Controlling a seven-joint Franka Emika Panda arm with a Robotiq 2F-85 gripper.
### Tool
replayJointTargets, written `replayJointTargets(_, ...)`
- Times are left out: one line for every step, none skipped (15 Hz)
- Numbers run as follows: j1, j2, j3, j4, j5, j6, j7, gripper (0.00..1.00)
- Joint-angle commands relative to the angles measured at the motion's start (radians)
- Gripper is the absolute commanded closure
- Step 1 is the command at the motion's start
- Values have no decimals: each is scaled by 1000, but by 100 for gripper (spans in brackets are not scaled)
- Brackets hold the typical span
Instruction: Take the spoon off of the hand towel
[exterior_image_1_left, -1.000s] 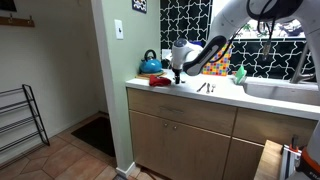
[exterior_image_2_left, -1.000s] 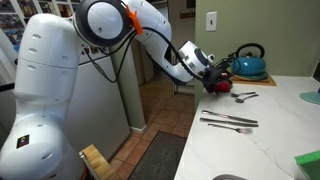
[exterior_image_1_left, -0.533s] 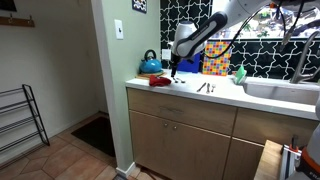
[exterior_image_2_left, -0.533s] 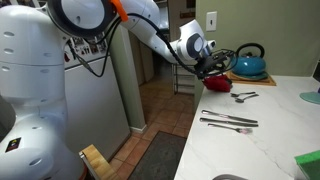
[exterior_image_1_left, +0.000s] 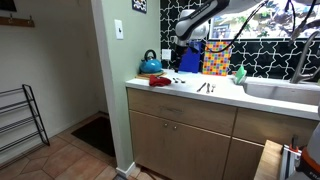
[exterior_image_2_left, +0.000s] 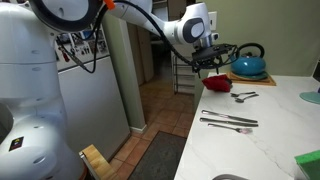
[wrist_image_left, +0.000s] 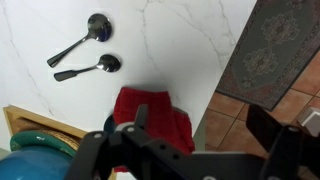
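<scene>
The red hand towel (wrist_image_left: 150, 115) lies rumpled on the white counter near its edge, with nothing on it; it also shows in both exterior views (exterior_image_1_left: 160, 81) (exterior_image_2_left: 218, 84). Two spoons (wrist_image_left: 85, 52) lie on the bare counter beside the towel, apart from it, and show in an exterior view (exterior_image_2_left: 243, 96). My gripper (wrist_image_left: 200, 125) is open and empty. It hangs well above the towel in both exterior views (exterior_image_1_left: 179, 56) (exterior_image_2_left: 211, 62).
A blue kettle (exterior_image_2_left: 248, 63) (exterior_image_1_left: 151, 64) stands behind the towel. Two knives and a fork (exterior_image_2_left: 230, 122) lie further along the counter. A colourful board (exterior_image_1_left: 216, 57), a green sponge (exterior_image_1_left: 239, 74) and a sink (exterior_image_1_left: 280, 90) are beyond. The counter edge drops to a floor rug (wrist_image_left: 275, 50).
My gripper has risen from just over the towel to well above the counter. The towel and spoons have not moved.
</scene>
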Motion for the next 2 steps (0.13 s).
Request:
replayJointTargets(56,-4,-62,2,15,-7,-16,0)
replayJointTargets(58,-5,-64,2,15,-8,-17,0)
